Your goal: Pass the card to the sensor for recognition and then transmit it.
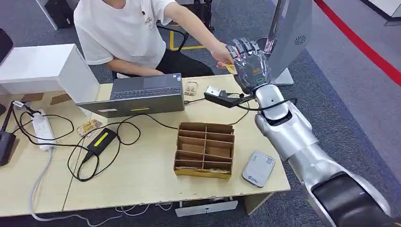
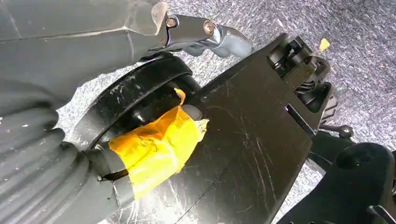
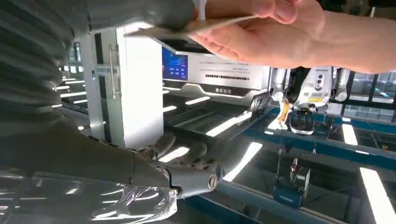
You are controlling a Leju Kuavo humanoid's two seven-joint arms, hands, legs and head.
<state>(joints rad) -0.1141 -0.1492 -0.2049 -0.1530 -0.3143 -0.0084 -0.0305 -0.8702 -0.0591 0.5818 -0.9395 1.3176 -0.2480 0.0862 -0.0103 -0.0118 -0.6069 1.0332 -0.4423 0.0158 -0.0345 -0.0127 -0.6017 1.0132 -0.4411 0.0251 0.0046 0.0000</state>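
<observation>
The right hand (image 1: 249, 64), raised at one o'clock past the table's (image 1: 146, 182) far edge, is open near the card (image 1: 231, 68) in a person's hand (image 1: 220, 54); fingers spread. Cardboard organizer (image 1: 204, 150) mostly empty. Left hand's (image 2: 208, 32) grip: cannot tell.

No legible text or numbers anywhere; print on the blue screen (image 3: 175, 65) too small to read

From my left wrist camera: my left hand (image 2: 84, 56) hangs over grey carpet (image 2: 359, 56), its grey ribbed cover (image 2: 32, 158) at eight o'clock, yellow tape (image 2: 156, 147) near centre, and a small yellow scrap (image 2: 324, 44) on the carpet at one o'clock.
</observation>
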